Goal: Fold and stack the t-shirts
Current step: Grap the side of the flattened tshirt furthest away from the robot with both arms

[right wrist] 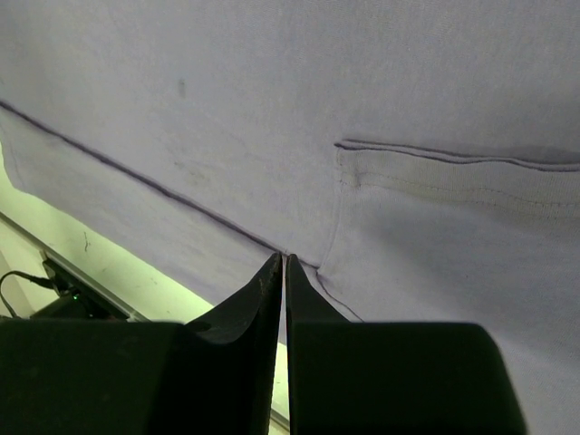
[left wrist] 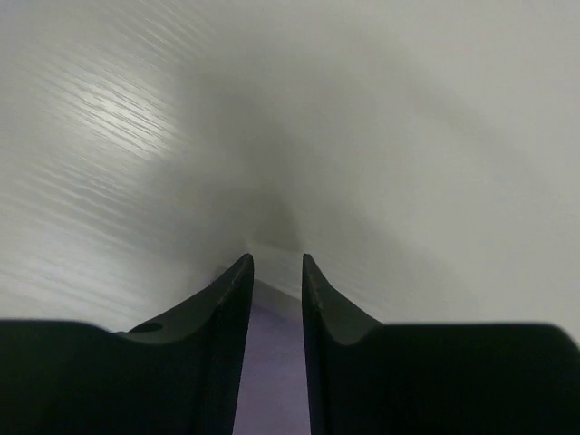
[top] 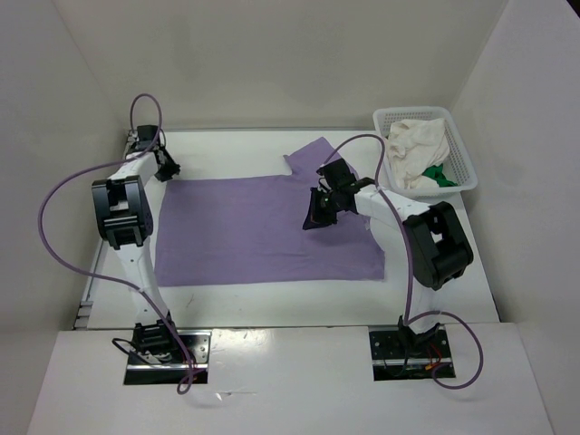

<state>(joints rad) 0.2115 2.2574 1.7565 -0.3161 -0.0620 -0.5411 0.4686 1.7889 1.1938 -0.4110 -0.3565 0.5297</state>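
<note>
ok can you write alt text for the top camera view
A purple t-shirt lies spread flat on a table between two robot arms, the left gripper at its far left corner and the right gripper over its right side. A white basket at the far right holds a cream shirt and a green shirt.

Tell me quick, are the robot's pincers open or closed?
Left pincer: open, over the purple t-shirt's edge.
Right pincer: closed, tips at that t-shirt; grip cannot be told.

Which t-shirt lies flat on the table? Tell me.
The lavender purple t-shirt: it alone lies spread on the table; the cream white t-shirt and green t-shirt sit crumpled in the basket.
</note>
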